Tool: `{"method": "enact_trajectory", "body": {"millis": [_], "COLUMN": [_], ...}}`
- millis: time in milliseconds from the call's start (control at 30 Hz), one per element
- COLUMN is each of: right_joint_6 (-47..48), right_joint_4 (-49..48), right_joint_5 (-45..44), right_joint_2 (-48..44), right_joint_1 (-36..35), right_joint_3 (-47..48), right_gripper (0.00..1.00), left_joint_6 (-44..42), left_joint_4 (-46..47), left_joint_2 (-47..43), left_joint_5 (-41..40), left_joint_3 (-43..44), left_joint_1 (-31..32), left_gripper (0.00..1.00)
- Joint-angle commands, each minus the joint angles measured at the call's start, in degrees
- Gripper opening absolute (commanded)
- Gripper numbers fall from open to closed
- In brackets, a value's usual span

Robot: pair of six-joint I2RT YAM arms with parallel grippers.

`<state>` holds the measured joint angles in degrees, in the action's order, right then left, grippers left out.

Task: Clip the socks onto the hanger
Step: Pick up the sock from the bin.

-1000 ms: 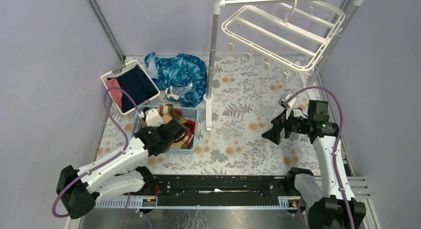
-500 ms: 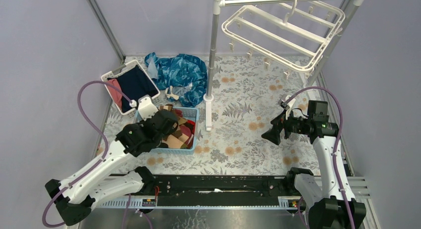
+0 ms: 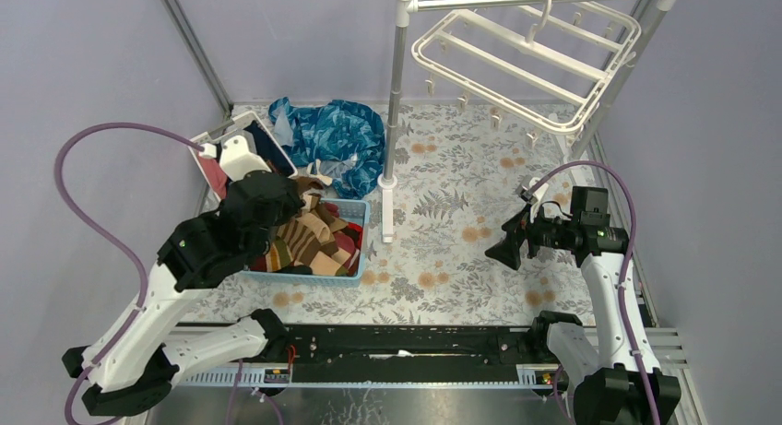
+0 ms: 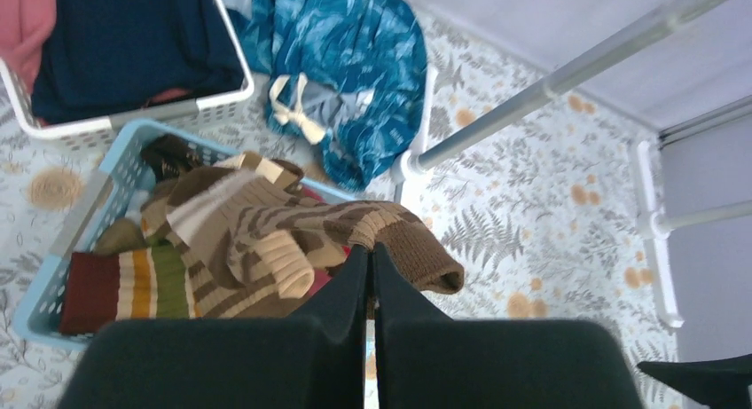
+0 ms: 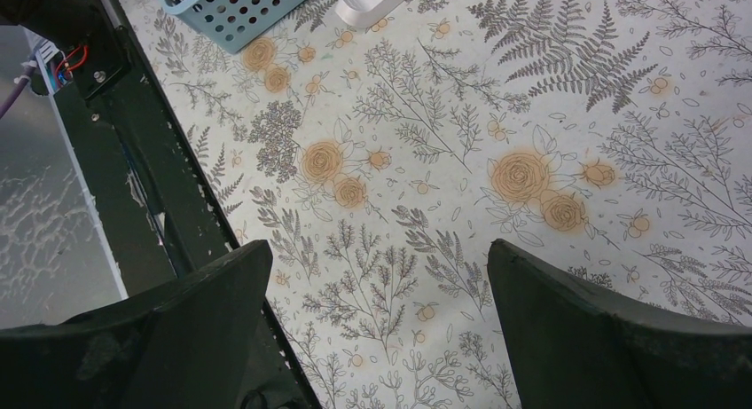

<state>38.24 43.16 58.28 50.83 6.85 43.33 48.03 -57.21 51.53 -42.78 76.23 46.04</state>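
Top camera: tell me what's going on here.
The left gripper is shut on the brown cuff of a striped sock, holding it up over the blue basket, where the other socks lie in a heap. The right gripper hangs open above the floral table, holding nothing. The white hanger hangs on the rack at the back, and no sock is clipped to it yet.

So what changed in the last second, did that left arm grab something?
The left gripper closed on a brown striped sock in the blue basket and lifted, pulling the sock up out of the pile. The right gripper stayed open in place; the hanger hung untouched.
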Motion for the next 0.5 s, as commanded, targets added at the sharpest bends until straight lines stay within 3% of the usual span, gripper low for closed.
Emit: {"method": "enact_trajectory", "body": {"millis": [0,100,200,333,467], "right_joint_6": [1.22,1.39,2.19,7.77,22.42], "right_joint_4": [1.32,1.45,2.14,6.27,16.78], "right_joint_5": [2.74,3.09,4.31,8.63,13.54], "right_joint_2": [-0.38,-0.34,-0.31,-0.58,-1.35], "right_joint_1": [-0.59,-0.7,-0.7,-0.74,-0.79], "right_joint_3": [2.37,2.41,2.5,3.37,5.67], "right_gripper": [1.0,1.0,1.0,1.0,1.0], "left_joint_6": [-7.52,-10.48,-12.63,-14.17,-14.33], "left_joint_4": [4.86,8.88,13.68,19.86,26.84], "left_joint_2": [0.74,0.85,1.38,3.14,5.66], "left_joint_5": [-2.54,-0.72,5.95,20.33,38.67], "left_joint_3": [5.36,7.58,8.59,8.51,6.25], "left_joint_1": [0.01,-0.06,-0.01,0.01,0.01], "left_gripper": [0.0,0.0,0.0,0.0,0.0]}}
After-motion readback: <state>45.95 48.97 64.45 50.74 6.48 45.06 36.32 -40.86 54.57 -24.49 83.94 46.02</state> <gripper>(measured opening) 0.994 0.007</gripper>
